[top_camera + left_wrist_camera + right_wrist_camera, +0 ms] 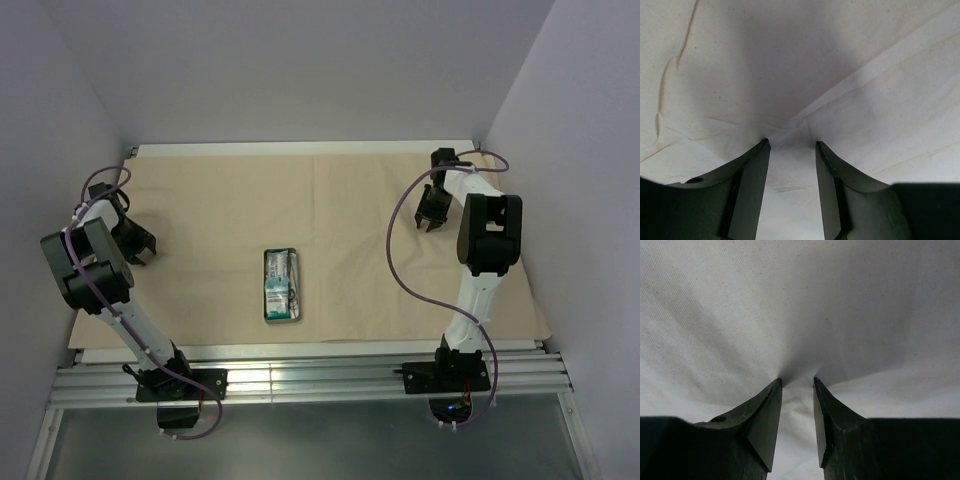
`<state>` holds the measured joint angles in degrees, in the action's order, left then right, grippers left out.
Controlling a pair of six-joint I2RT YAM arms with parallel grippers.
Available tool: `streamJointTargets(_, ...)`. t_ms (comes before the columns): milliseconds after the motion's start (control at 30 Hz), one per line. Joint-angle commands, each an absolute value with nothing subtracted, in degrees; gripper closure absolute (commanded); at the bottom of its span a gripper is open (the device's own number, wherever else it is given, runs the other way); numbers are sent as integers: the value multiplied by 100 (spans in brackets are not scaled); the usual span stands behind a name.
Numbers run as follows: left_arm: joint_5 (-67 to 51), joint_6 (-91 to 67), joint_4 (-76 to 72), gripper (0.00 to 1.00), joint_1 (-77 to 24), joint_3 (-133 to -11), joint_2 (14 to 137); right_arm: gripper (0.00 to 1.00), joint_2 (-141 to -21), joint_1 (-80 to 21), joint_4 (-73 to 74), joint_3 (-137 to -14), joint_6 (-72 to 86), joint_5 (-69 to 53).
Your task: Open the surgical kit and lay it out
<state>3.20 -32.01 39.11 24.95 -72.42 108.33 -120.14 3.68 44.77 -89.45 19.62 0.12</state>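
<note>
Filling tray (266, 300), teal-white packets (279, 290), details blurry

I see the wrap (200, 190) as tan cloth, matt, with a fine woven-like grain and soft creases. The tray (283, 320) looks like dull grey metal. The packets (278, 288) shine a little. The left gripper (791, 145) and the right gripper (797, 382) are matt black, plastic as it seems.
</note>
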Motion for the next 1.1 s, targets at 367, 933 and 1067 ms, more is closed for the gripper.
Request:
streamJointTargets(367,1133,-2874,4499,51,2637,-8490,11909,59,-11891,149,4605,-8771,2030,-27)
streamJointTargets(933,829,-2936,4658,50,2751,-8569,11611,57,-11541,457,4526,-8728,1820,-131)
streamJointTargets(1067,336,-3014,4650,48,2567,-8771,11049,55,-11295,176,4780,-9069,1845,-246)
